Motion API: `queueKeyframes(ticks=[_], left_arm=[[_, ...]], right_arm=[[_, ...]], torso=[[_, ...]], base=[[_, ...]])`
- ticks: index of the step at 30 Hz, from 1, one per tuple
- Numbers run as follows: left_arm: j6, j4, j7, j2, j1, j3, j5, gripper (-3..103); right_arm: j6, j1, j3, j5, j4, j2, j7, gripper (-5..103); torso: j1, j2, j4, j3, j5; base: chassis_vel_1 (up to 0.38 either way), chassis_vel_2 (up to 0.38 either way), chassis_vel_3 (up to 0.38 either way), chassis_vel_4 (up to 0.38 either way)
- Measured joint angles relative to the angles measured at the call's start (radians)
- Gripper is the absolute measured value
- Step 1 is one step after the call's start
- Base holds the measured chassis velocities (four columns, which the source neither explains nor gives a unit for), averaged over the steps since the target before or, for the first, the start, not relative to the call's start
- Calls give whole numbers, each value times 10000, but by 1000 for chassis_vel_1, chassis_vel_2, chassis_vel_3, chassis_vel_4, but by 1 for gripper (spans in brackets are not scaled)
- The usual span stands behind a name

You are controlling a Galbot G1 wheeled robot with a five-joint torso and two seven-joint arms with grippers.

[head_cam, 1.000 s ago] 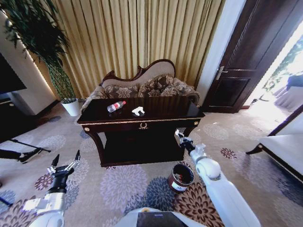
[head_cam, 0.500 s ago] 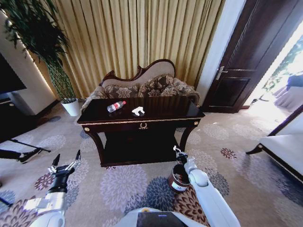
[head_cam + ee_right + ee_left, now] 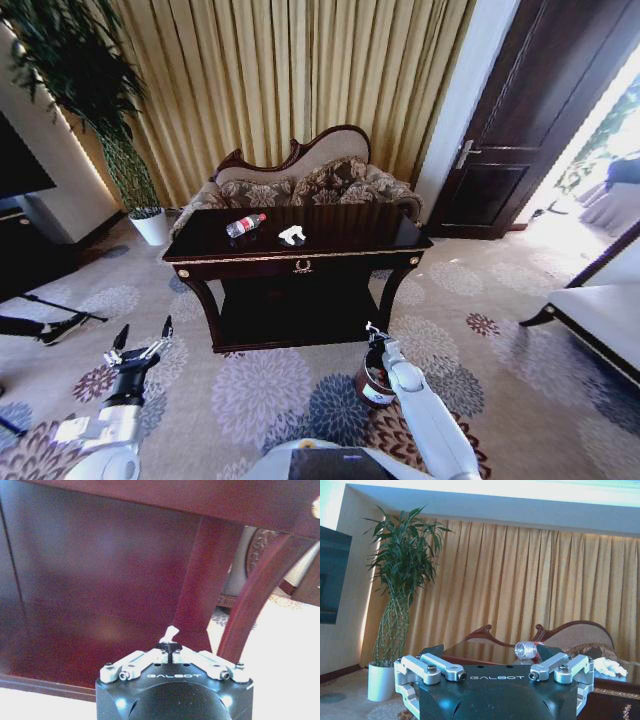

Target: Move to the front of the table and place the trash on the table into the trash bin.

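While the robot faces the worktop (image 3: 300, 255) from the carpet, its right hand (image 3: 372, 333) hangs low at about 5 o'clock from the worktop's gold emblem, directly above the trash bin (image 3: 374, 385), which stands on the floor in front of the worktop's right leg. From the right wrist, the fingers are pressed together on a small white scrap (image 3: 171, 632) that sticks up from the tips, with the worktop's dark underside behind it. On the glossy top lie a clear bottle (image 3: 245, 224) with a red label, on its side at about 10 o'clock from the emblem, and a crumpled white paper (image 3: 292, 235) just beside it at 12 o'clock. The left hand (image 3: 139, 344) idles at the lower left over the carpet, fingers spread wide and holding nothing. A potted plant (image 3: 150, 225) stands at the worktop's 9 o'clock.
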Motion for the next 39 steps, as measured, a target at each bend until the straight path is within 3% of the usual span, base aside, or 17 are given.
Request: queueKeyframes(ticks=[11,28,33,35,36,38,39], left_arm=[[-53,60,24,7,-1,50,-21,100],[-59,161,35,23,-42,90,-15,100],[-59,155,35,71,-46,67,-23,100],[-59,145,37,76,-45,68,-24,100],[-59,145,37,76,-45,68,-24,100],[-59,116,49,72,-35,77,-25,100],[-59,116,49,72,-35,77,-25,100]], right_arm=[[389,-268,304,490,-861,-822,32,0],[960,-117,220,-789,-2893,-340,427,-1],[960,-73,213,-977,-2871,-291,608,15],[958,-49,214,-982,-2829,-289,733,27],[958,-49,214,-982,-2829,-289,733,27],[953,-52,224,-968,-2763,-300,817,37],[953,-52,224,-968,-2763,-300,817,37]], torso=[[0,0,0,0,2],[0,0,2,-1,2],[0,1,-1,-1,2],[0,1,0,0,0],[0,1,0,0,0],[0,1,0,0,1],[0,1,0,0,1]], base=[[0,0,0,0],[0,0,0,0],[0,0,0,0],[0,0,0,0],[0,0,0,0],[0,0,0,0],[0,0,0,0]])
